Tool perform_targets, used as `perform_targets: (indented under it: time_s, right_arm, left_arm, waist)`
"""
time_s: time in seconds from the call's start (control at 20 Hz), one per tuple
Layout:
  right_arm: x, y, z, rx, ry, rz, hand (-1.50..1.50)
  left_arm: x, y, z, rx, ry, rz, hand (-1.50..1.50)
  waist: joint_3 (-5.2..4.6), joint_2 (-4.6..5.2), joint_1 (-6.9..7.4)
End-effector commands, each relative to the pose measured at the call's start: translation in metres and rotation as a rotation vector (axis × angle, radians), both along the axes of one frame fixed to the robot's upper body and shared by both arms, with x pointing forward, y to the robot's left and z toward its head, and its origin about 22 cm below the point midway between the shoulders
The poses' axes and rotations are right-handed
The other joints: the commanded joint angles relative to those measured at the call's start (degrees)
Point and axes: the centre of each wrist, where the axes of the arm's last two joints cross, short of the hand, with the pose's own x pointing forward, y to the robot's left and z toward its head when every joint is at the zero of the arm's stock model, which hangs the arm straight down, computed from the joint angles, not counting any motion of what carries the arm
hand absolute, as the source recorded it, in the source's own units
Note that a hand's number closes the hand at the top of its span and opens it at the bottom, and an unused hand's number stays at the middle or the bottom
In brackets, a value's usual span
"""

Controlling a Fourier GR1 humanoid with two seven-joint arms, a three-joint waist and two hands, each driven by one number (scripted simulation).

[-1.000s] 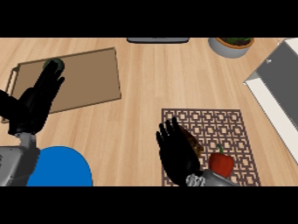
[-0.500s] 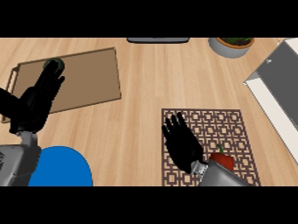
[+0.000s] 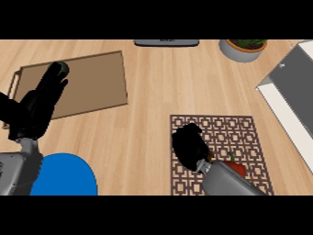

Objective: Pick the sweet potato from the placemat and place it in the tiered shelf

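The left hand (image 3: 29, 112) has its fingers (image 3: 52, 80) straight and spread, holding nothing, resting over the left end of the board (image 3: 94, 80) near the counter's (image 3: 165, 87) left edge. The right hand (image 3: 189, 144) shows as a dark bunch over the placemat's (image 3: 237, 131) left half; whether it is open or closed cannot be told. The red bell pepper (image 3: 236, 167) lies on the placemat's near part, just right of the right wrist, partly hidden by the forearm. The shelf (image 3: 301, 87) stands along the counter's right edge.
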Motion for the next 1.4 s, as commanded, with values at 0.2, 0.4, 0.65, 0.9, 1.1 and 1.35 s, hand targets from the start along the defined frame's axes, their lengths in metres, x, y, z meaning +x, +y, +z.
perform_targets:
  time_s: [0.2, 0.4, 0.65, 0.9, 1.1, 1.35]
  right_arm:
    - [0.003, -0.017, -0.028, 0.035, 0.009, 0.122, 1.50]
    - [-0.039, 0.009, -0.012, 0.438, 0.095, -0.291, 1.50]
    - [-0.076, 0.005, -0.005, 0.749, 0.118, -0.562, 1.50]
    - [-0.101, 0.015, 0.053, 1.097, 0.026, -0.571, 1.50]
    - [-0.115, 0.006, 0.108, 1.358, -0.146, -0.536, 1.50]
    - [-0.135, -0.008, 0.158, 1.481, -0.325, -0.573, 1.50]
  left_arm:
    - [0.005, 0.018, 0.011, 0.016, 0.003, 0.022, 0.00]
    - [-0.002, 0.012, -0.001, -0.005, 0.008, 0.050, 0.00]
    - [-0.008, 0.018, -0.004, -0.007, 0.014, 0.045, 0.00]
    - [-0.010, 0.012, -0.011, 0.014, 0.033, 0.041, 0.00]
    - [-0.007, 0.016, -0.006, -0.002, 0.020, 0.029, 0.00]
    - [-0.012, 0.012, -0.016, -0.003, 0.016, 0.044, 0.00]
  waist:
    - [0.18, 0.69, 0.04]
    - [0.27, 0.25, -3.00]
    - [0.35, 0.17, -2.77]
    - [0.24, 0.15, -2.06]
    - [0.15, 0.07, -2.26]
    - [0.09, 0.19, -1.70]
